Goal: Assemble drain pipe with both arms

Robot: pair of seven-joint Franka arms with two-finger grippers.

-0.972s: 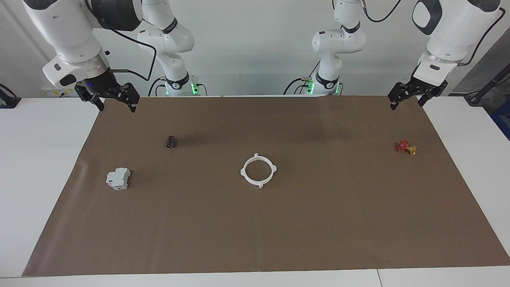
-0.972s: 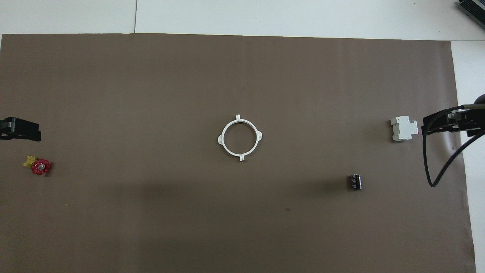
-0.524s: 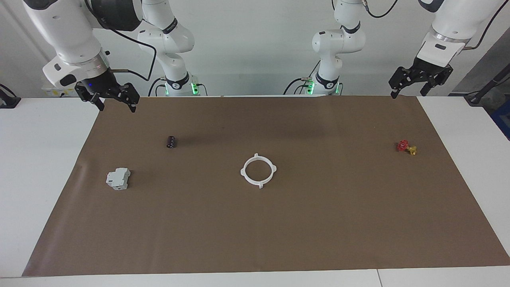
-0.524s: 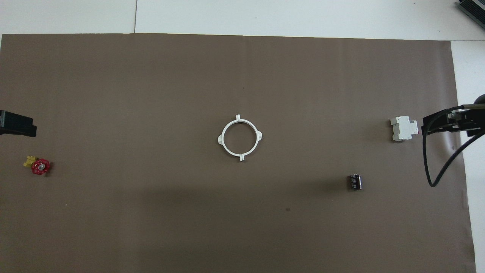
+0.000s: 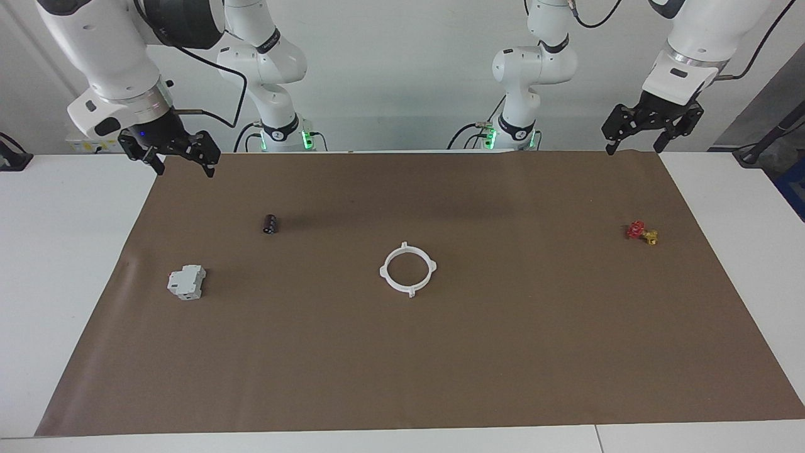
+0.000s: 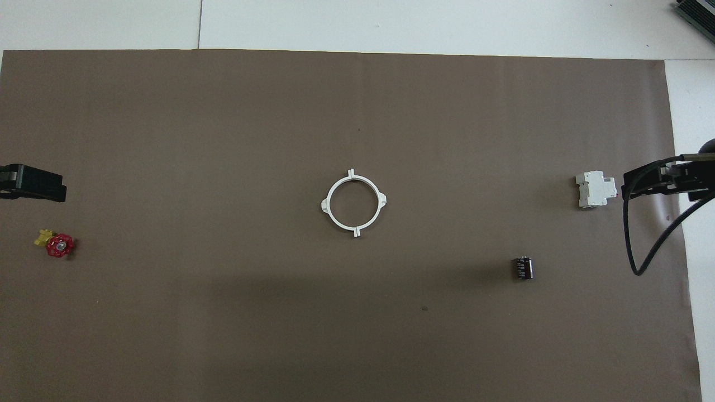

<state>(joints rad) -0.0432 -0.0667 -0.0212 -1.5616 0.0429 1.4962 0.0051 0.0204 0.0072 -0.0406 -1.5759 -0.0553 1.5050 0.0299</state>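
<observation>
White plastic drain-pipe ring (image 5: pixel 408 269), closed with four nubs, lies mid-mat on brown paper mat (image 5: pixel 503 352). Left gripper (image 5: pixel 632 134) and right gripper (image 5: pixel 182 165) both hang released, empty, above the mat's robot-side corners.

The drain pipe (image 5: pixel 408 269) lies mid-mat (image 5: pixel 503 352). Toward the right arm's end sit the boxy block (image 5: pixel 187 282) and, nearer the robots, a small cylinder (image 5: pixel 270 224) — perhaps a capacitor. The valve (image 5: pixel 642 232) lies toward the left arm's end.

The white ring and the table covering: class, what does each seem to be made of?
White ring: probably moulded plastic, matte, judging by its thin even band with small tabs. Table covering: looks like brown paper or thin card, matte, lying flat with a slight ripple at one edge.
</observation>
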